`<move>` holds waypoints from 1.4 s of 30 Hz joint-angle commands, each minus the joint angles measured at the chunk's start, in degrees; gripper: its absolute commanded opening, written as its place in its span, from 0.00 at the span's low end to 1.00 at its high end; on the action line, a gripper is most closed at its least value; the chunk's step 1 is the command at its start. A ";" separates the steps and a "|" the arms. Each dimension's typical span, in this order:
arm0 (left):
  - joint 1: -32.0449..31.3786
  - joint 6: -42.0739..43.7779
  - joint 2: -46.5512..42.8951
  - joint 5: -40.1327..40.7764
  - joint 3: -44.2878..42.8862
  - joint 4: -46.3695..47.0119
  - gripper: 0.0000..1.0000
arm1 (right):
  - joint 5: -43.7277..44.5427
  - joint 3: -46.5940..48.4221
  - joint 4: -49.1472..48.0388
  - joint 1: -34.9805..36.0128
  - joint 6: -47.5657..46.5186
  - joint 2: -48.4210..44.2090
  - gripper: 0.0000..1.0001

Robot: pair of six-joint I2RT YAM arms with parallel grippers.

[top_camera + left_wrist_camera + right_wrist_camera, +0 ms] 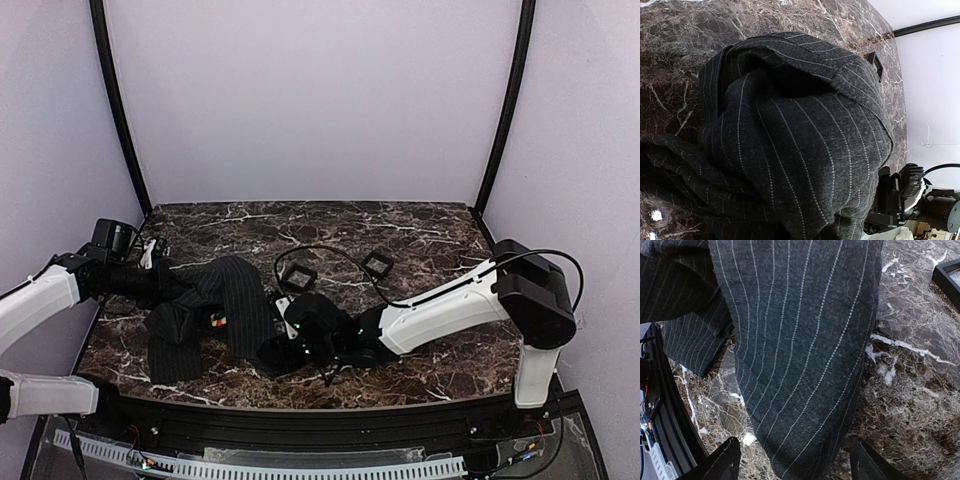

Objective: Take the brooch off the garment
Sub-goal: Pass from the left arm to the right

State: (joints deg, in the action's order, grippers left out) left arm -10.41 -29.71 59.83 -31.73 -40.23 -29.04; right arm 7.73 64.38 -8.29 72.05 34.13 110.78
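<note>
- Brooch (217,322) shows on the garment (245,295), crumpled on the tabletop (430,230).
- Right claw (795,452) released, cloth between its fingers (715,466).
- Left claw (168,284) meets the garment; I cannot tell its grip.

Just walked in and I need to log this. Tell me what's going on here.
Two robot arms are working on a black pinstriped garment bunched on the table. The left claw is at its left end; whether it grips the cloth can't be told. The right claw is open, low at the garment's near-right edge. The brooch, a small coloured spot, sits on the cloth, not yet removed.
</note>
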 commanded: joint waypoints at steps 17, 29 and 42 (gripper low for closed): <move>-0.07 5.12 -8.91 14.57 -7.17 -2.64 0.07 | 8.78 2.17 5.27 0.34 -11.68 -22.01 0.00; -0.07 10.58 -19.04 30.96 -13.18 -10.40 0.68 | 6.31 0.62 0.99 0.34 -23.19 -42.57 0.00; -2.60 8.62 -16.16 3.59 -6.07 0.19 0.88 | 15.43 3.27 -1.06 0.37 -20.80 -36.98 0.00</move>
State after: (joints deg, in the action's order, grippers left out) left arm -10.68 -18.74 43.77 -17.78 -50.74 -35.07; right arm 15.66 66.11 -6.42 72.07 11.46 73.34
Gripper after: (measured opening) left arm 0.871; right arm 0.006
